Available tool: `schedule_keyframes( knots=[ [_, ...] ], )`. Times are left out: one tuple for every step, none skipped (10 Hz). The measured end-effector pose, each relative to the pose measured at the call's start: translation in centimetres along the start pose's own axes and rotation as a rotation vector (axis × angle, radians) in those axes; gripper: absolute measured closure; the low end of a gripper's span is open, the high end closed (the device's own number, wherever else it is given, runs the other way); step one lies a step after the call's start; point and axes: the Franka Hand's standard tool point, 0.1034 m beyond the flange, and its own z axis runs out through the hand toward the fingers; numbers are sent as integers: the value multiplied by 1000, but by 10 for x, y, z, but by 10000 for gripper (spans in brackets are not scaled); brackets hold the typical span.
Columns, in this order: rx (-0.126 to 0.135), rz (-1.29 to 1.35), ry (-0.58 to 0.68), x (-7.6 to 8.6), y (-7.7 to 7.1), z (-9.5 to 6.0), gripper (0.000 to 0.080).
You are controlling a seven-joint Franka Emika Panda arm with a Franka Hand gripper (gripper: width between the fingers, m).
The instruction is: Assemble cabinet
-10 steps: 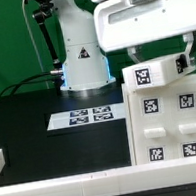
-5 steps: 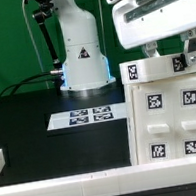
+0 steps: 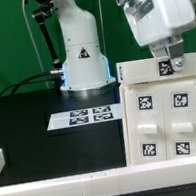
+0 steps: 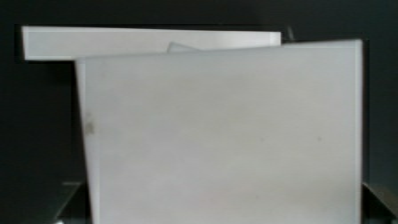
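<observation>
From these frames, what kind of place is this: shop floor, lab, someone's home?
Most likely a robotics lab test bench. A black table carries a fixed marker board of printed tags, the white cabinet is covered in the same square tags, and the arm's base is bolted at the table's far edge.

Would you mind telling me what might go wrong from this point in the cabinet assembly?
1. The gripper is down at the small tagged piece on top of the cabinet; the piece overhangs toward the exterior view's right, so it could seat crooked or slip off.
2. The cabinet stands close to the white border rail, so a push might shift or tip it.
</observation>
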Motion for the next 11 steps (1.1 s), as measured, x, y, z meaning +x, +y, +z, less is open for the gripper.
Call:
schedule_keyframes(
  knots=[
    [0, 71, -4, 1, 0, 1, 235],
    [0, 120, -6, 2, -1, 1, 235],
    [0, 187, -7, 1, -1, 1, 235],
    [0, 219, -8, 1, -1, 1, 235],
    [0, 221, -10, 0, 0, 1, 235],
    [0, 204, -11, 0, 0, 1, 63],
    [5, 157, -15, 0, -2, -3, 63],
    [12, 146, -20, -2, -2, -9, 13],
    [21, 138, -24, -5, -3, -14, 13],
    [29, 130, -28, -7, -4, -20, 2],
    [39, 125, -33, -9, -7, -26, 2]
  ],
)
